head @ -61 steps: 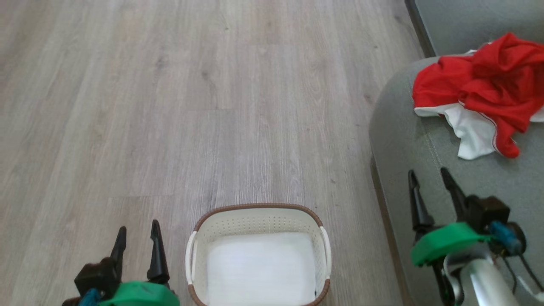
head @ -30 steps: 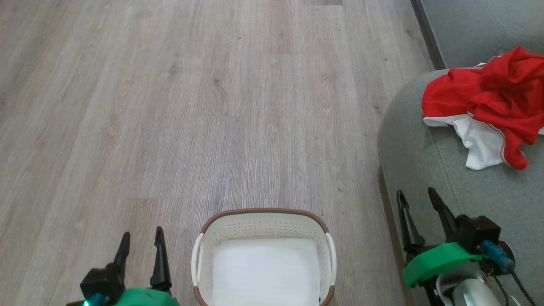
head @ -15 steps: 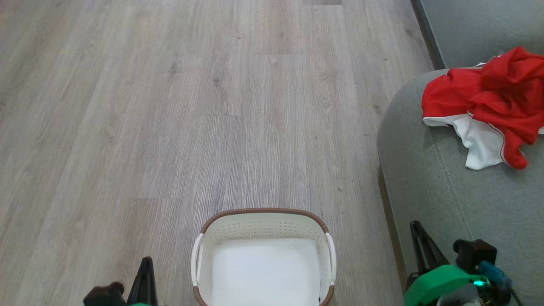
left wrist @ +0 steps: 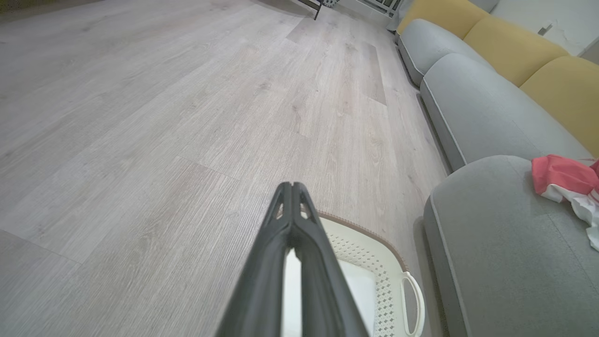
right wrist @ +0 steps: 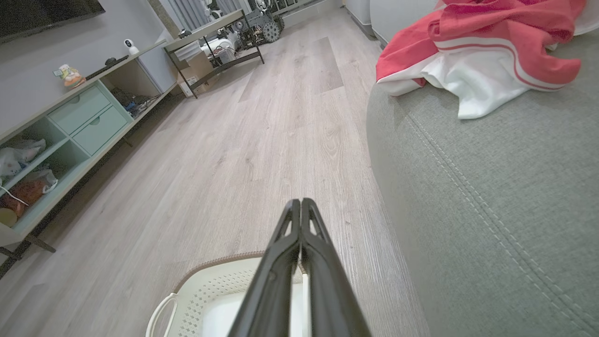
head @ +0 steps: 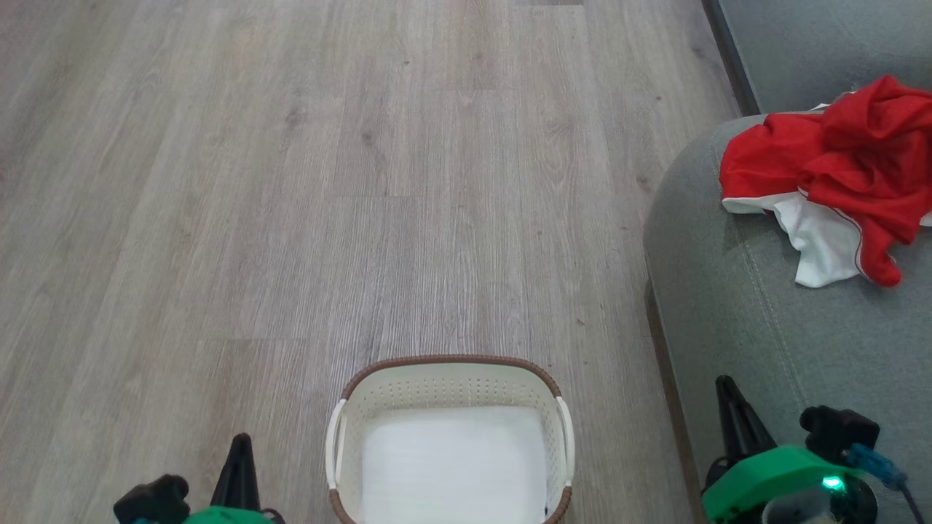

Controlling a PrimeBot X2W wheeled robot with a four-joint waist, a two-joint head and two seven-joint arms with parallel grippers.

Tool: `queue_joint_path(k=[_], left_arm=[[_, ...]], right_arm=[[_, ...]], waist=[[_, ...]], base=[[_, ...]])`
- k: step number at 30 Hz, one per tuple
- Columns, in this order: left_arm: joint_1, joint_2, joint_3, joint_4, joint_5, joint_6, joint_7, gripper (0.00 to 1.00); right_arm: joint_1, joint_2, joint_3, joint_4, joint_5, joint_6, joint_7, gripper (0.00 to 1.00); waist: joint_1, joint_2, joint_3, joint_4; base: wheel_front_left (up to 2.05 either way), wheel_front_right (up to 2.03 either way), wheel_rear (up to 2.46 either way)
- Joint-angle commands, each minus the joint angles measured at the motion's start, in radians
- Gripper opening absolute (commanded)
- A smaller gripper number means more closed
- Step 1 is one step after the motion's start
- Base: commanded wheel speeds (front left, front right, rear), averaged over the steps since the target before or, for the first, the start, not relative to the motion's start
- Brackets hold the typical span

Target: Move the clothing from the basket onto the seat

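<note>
Head view, closest stuff first: the left gripper (head: 241, 441) pokes up at the bottom left, its two dark fingers pressed together into a single spike with nothing in them. Same deal with the right gripper (head: 727, 386) at the bottom right: fingers together, empty, and in this view it overlaps the near edge of the seat (head: 801, 342).

Between the two, on the pale wood floor (head: 364, 182), stands the basket (head: 451, 360). It has a brown woven rim and a white handle on each side, and inside you just see its plain white bottom.

The wrist cams back this up. In the left wrist view the fingertips meet with the basket's perforated wall right behind them. In the right wrist view the tips touch just above the woven rim.

Farther out, the clothing (head: 837, 167) is on the seat, well apart from the basket. It's a crumpled red heap with a white panel and striped trim spilling out of its near side, lying toward the cushion's far rounded corner.

Past that, the left wrist view shows another grey cushion (left wrist: 482, 112) along the sofa with yellow back cushions (left wrist: 510, 47) behind it. Way across the room, the right wrist view catches a low pale-green cabinet (right wrist: 79, 117) with drawers and open shelves against the wall.
</note>
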Motion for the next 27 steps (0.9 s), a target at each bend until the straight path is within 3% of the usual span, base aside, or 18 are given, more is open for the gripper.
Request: queue_joint_path(k=[1,27], left_arm=[[-0.051,0.002,0.017,-0.028,-0.027,-0.012,0.006,0.0],[-0.107,-0.001,0.073,-0.024,-0.305,-0.064,0.081,0.0]], right_arm=[[-0.054,0.0,-0.005,-0.04,0.032,0.0,0.008,0.0],[-0.075,0.0,-0.035,-0.063,0.327,0.0,0.082,0.0]], waist=[[0.0,0.0001,0.0,-0.001],[0.0,0.0001,0.009,-0.011]], base=[[0.0,0.0,0.0],[0.0,0.0,0.0]])
